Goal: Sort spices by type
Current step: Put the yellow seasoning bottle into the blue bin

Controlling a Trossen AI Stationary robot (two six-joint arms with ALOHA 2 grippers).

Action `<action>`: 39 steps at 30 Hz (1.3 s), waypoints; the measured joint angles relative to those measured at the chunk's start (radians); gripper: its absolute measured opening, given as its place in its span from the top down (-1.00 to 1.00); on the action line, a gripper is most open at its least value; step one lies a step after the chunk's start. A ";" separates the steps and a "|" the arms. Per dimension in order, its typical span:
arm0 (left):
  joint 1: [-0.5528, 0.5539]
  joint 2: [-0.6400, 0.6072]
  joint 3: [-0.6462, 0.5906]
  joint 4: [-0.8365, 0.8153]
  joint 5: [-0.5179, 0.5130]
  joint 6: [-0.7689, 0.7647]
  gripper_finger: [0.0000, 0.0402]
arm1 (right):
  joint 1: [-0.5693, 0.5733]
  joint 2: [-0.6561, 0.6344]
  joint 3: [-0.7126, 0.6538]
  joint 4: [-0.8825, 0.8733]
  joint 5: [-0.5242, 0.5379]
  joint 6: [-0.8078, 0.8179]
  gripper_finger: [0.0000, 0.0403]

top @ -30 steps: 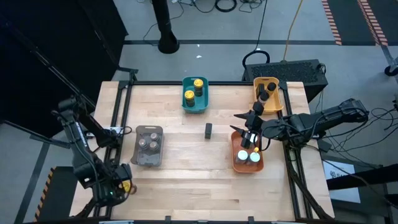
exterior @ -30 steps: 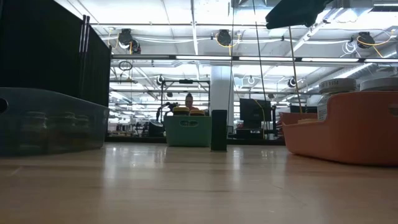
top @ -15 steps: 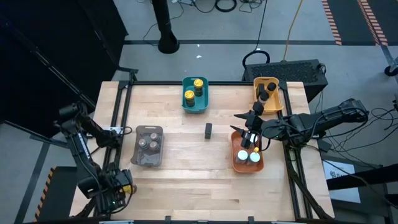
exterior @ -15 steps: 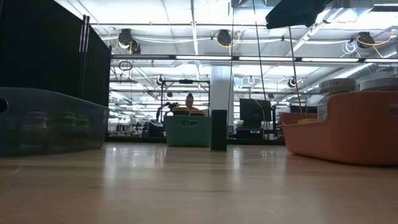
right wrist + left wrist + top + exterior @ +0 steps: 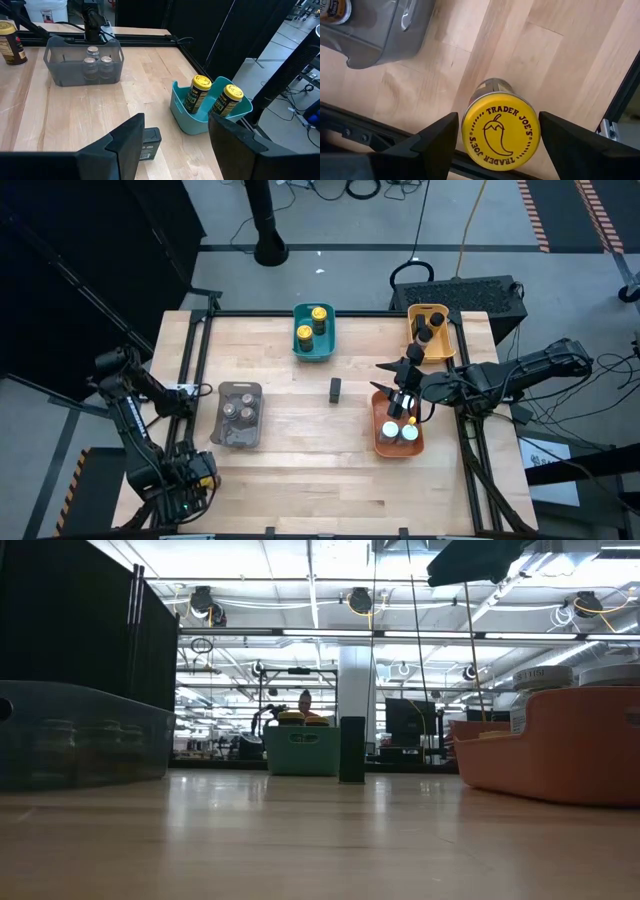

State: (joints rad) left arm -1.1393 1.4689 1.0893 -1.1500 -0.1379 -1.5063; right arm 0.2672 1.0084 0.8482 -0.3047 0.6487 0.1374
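Left gripper [image 5: 495,145] fingers apart – straddling round yellow-lidded jar [image 5: 500,131]; right gripper [image 5: 175,145] spread above smooth wood table [image 5: 60,120]

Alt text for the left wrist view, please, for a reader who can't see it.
A yellow-lidded spice jar stands on the wooden table between the open fingers of the left pincer, lid facing the camera. A grey tray sits farther off.

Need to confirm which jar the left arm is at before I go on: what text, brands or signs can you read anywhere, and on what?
"TRADER JOE'S", printed twice around a chili pepper drawing, on the yellow lid of the jar between the left gripper's fingers.
Label on the jar beside the grey tray in the right wrist view: too blurred to read.
Labels on the two yellow-topped jars in the teal tray: too small to read.
Label on the small black jar: unreadable.
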 joint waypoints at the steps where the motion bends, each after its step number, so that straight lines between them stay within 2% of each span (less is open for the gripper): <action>1: 0.000 0.000 0.000 0.000 0.000 -0.002 -0.39 | 0.000 0.000 0.000 0.000 0.000 0.000 -0.01; 9: 0.000 0.027 -0.039 0.053 0.026 -0.003 -0.39 | 0.000 0.000 0.000 0.000 0.000 0.000 -0.01; 14: -0.001 0.045 -0.053 0.094 0.009 0.000 -0.38 | 0.000 0.000 0.000 0.000 0.000 0.000 -0.01; 19: 0.000 0.064 -0.051 0.097 0.036 0.028 -0.16 | 0.000 0.000 0.000 -0.001 0.000 0.001 -0.01; 34: 0.000 0.068 -0.050 0.107 0.049 0.021 -0.16 | 0.000 0.000 0.000 -0.001 -0.026 0.005 -0.01; 39: 0.010 0.060 0.022 0.109 0.076 0.053 -0.16 | 0.000 0.000 0.000 -0.001 -0.026 0.008 -0.01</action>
State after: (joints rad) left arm -1.1292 1.5289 1.1111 -1.0412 -0.0621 -1.4530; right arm 0.2672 1.0084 0.8482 -0.3058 0.6228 0.1453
